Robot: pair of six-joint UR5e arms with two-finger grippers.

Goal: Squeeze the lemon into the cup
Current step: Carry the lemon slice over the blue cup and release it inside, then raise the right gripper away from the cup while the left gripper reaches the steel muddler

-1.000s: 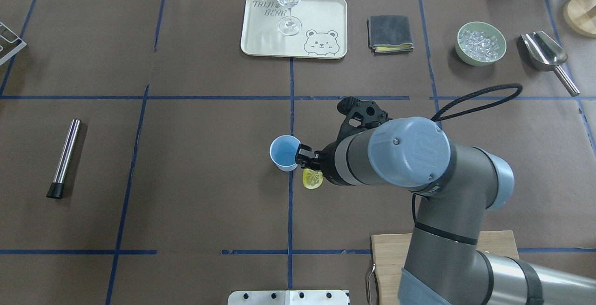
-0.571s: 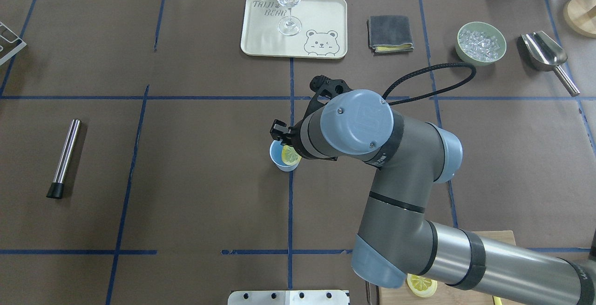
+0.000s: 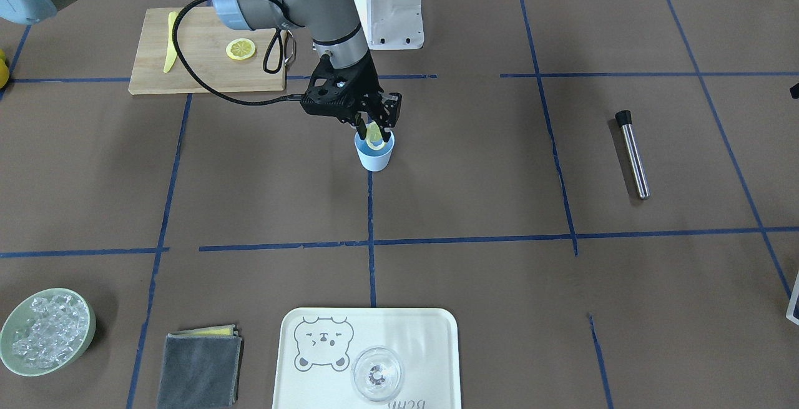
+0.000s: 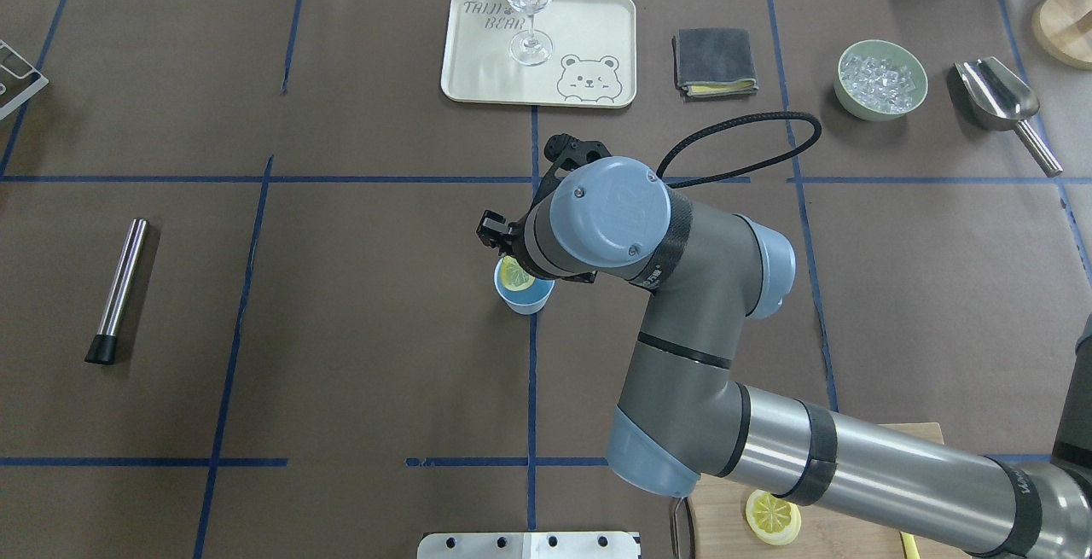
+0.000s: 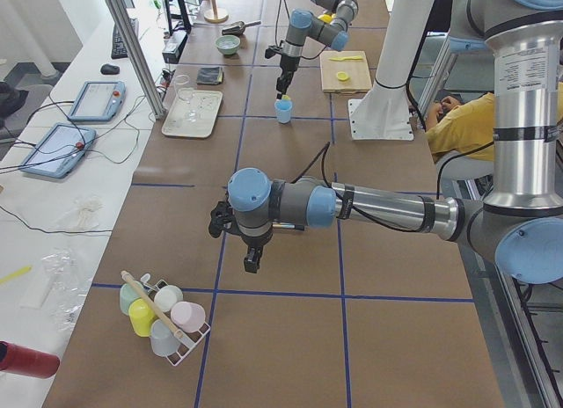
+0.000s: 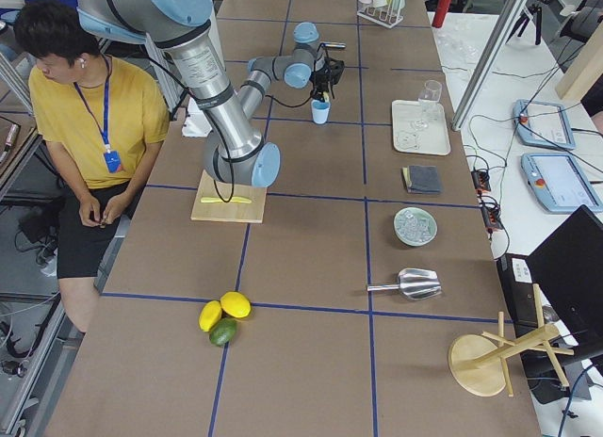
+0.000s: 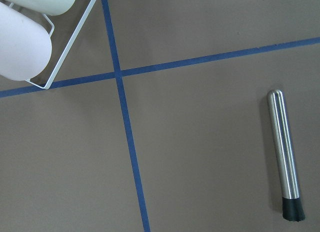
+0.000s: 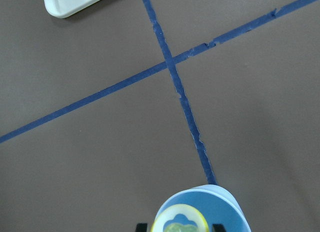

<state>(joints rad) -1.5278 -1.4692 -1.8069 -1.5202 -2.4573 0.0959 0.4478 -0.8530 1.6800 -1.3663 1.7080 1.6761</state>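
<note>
**Right claw pinches the lemon over the cup.**

Front view: just above the frame's centre, the claw's black fingers press on either side of the lemon slice. The slice hangs in the mouth of the light blue cup, which stands on a blue tape line. A wooden board lies at upper left and a steel rod at right.
Overhead view: at mid-frame the lemon's cut face shows in the upper part of the cup's rim, and the grey arm hides most of the claw.
Left side view: the cup is small at top centre. The left claw points down at the table mid-frame; I cannot tell whether it is spread or pressed together.
Right wrist view: at the bottom edge the lemon sits above the cup, between two dark fingertips.
</note>
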